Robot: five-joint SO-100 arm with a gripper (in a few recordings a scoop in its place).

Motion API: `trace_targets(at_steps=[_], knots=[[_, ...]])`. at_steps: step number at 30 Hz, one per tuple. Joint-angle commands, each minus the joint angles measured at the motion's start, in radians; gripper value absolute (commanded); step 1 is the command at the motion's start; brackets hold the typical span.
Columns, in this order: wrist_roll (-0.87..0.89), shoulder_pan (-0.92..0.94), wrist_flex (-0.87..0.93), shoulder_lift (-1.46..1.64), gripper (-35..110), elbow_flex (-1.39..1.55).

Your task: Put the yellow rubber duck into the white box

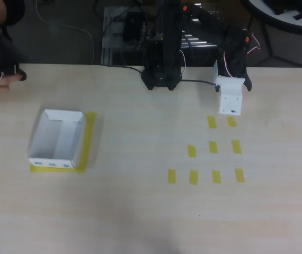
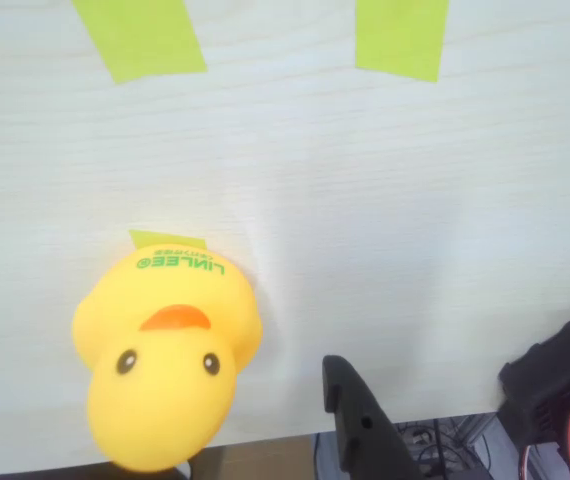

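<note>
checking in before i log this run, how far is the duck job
Nothing is done yet: the white box sits empty at the overhead view's left. In hand: the wrist view shows the yellow rubber duck on the table beside one finger, ungripped. Left: grasp, carry to the box, release.

White box (image 1: 58, 140) at table's (image 1: 140, 211) left in overhead view, tape strips (image 1: 213, 147) far right.

The table (image 1: 140, 211) has a pale wood-grain laminate surface, smooth and matt. The yellow rubber duck (image 2: 165, 360) looks like soft rubber with a slight sheen, green lettering printed on it. The white box (image 1: 58, 138), near the table's left edge, looks like thin matt cardboard. The tape strips (image 2: 140, 38) are flat, matt yellow-green. The gripper (image 2: 365, 425) finger is matt black plastic.
</note>
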Motion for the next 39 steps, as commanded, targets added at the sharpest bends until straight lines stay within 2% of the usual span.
trace_targets(at_steps=[1, 15, 26, 30, 36, 39], knots=[[-0.011, -0.002, -0.021, 0.009, 49, 0.034], [-0.011, -0.002, -0.084, -0.064, 47, 0.04], [0.0, -0.003, -0.089, -0.104, 24, -0.002], [0.017, -0.005, -0.095, -0.124, 9, -0.028], [0.017, -0.011, -0.106, -0.126, 0, -0.058], [0.021, -0.012, -0.095, -0.123, 0, -0.074]])
